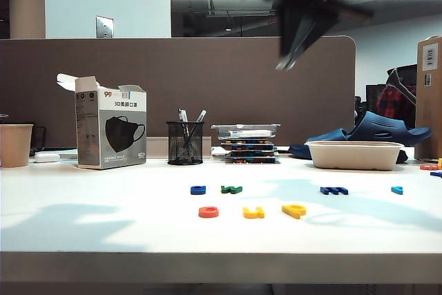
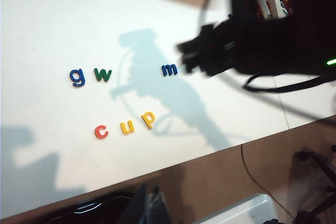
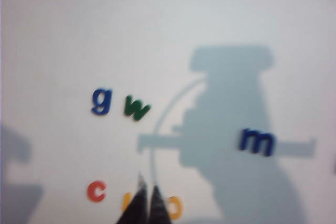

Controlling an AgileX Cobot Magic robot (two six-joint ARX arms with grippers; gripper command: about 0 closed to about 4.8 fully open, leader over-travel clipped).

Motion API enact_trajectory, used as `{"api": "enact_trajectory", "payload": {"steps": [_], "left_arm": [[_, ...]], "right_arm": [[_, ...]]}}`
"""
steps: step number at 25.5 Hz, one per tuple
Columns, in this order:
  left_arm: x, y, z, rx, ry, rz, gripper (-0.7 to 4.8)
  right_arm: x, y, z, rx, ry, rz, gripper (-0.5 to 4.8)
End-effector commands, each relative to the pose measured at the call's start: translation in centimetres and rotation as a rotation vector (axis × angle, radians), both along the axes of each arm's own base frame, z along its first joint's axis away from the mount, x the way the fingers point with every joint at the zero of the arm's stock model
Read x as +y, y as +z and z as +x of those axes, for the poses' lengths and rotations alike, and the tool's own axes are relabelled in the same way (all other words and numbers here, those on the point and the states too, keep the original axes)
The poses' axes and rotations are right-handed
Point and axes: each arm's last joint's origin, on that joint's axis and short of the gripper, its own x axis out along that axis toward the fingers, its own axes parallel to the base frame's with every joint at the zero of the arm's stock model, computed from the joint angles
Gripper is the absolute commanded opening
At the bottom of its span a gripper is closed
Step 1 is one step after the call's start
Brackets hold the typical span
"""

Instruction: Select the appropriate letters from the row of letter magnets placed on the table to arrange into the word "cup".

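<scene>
Right tool (image 1: 289, 60) shut, empty, high above desk (image 1: 103, 219); left tool unseen; "c" (image 2: 101, 131), "u" (image 2: 127, 126), "p" (image 2: 148, 119) spelling "cup" near front edge; nothing apparently left.

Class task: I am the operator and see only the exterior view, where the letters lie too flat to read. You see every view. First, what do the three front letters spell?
Observer: The left wrist view shows a red-orange c, yellow u and yellow p reading "cup".
Operator: And the back row?
Observer: A blue g, a green w and a dark blue m.
Operator: Is the raised right gripper carrying anything?
Observer: No. The right wrist view shows the right gripper shut and empty, above the table.
</scene>
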Motion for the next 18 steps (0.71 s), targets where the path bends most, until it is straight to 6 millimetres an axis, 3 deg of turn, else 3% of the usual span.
{"api": "enact_trajectory", "payload": {"steps": [1,4,9,18], "left_arm": [[0.1,0.2,-0.1,-0.012,-0.002,-0.006,-0.05],[0.1,0.2,-0.1,-0.012,-0.001,-0.007,-0.05],[0.1,0.2,-0.1,-0.012,-0.001,-0.007,-0.05],[0.1,0.2,-0.1,-0.012,-0.001,-0.007,-0.05]], "right_arm": [[-2.0,2.5,-0.4,-0.088,-0.007,-0.008,-0.02],[-5.0,5.2,-1.2,-0.182,-0.045,-0.001,-0.02],[-8.9,7.8,-2.8,-0.284,-0.111,-0.012,-0.02],[-16.2,11.2,-6.4,-0.417,-0.327,-0.054,-0.02]]}}
